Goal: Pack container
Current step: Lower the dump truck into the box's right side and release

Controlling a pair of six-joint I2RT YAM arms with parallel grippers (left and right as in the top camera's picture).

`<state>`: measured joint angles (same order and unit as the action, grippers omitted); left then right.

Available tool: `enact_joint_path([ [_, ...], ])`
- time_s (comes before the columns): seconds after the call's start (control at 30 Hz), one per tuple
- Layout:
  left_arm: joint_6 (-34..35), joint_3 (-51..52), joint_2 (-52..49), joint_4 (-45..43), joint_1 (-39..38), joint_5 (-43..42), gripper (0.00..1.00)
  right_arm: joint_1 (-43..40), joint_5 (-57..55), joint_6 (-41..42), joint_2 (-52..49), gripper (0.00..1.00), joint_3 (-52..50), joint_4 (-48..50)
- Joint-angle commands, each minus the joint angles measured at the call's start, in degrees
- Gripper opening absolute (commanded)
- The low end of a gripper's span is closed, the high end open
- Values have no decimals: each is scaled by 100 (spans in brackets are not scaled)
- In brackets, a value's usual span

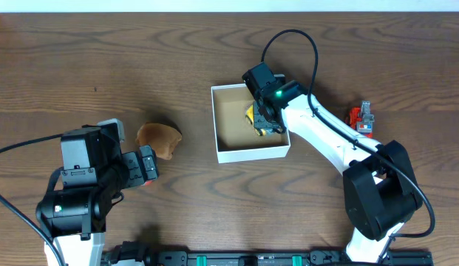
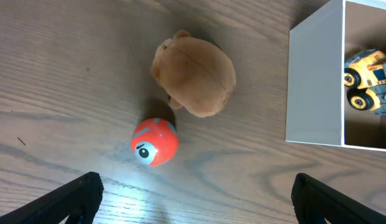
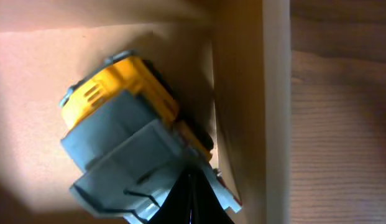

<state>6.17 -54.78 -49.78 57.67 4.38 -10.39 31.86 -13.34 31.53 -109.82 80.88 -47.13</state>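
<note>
The container [image 1: 251, 154] is a square white-walled box with a brown inside, at the table's middle. My right gripper [image 1: 264, 112] reaches into its right side. In the right wrist view its fingers [image 3: 191, 199] are pressed together on the grey part of a yellow and grey toy truck [image 3: 118, 124], which lies against the box's inner wall [image 3: 275, 93]. The truck [image 2: 367, 81] also shows inside the box [image 2: 314, 81] in the left wrist view. My left gripper [image 2: 193, 199] is open and empty above the bare table, left of the box.
A brown plush toy [image 1: 159, 139] lies left of the container, also in the left wrist view [image 2: 196, 74]. A red ball with an eye [image 2: 155, 142] sits just in front of it, near my left gripper [image 1: 149, 164]. A red and grey toy [image 1: 361, 120] lies right of the box.
</note>
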Motion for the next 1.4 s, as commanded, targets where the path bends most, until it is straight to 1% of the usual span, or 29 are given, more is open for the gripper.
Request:
enact_joint_path([
  [0.0, -52, -96, -7, 13, -22, -52, 98, 4, -295, 188, -120, 1, -87, -37],
  [0.23, -55, -96, -7, 13, -22, -52, 98, 15, -262, 68, -120, 2, -87, -4],
  [0.4, -55, -96, -7, 13, -22, -52, 98, 96, -125, -404, -107, 1, -59, 90],
  [0.6, -55, -96, -7, 13, -24, -52, 98, 232, -127, -925, 50, 2, 234, 109],
  [0.7, -52, -96, -7, 13, -22, -52, 98, 319, -68, -1298, 140, 2, 374, 114],
  [0.77, -55, -96, -7, 13, -24, -52, 98, 402, 184, -1725, 168, 2, 393, 136],
  [0.93, -52, -96, -7, 13, -22, -52, 98, 592, 616, -2459, 170, 2, 382, 111],
  [1.37, -52, -96, -7, 13, -24, -52, 98, 691, 870, -2951, 127, 2, 380, 155],
])
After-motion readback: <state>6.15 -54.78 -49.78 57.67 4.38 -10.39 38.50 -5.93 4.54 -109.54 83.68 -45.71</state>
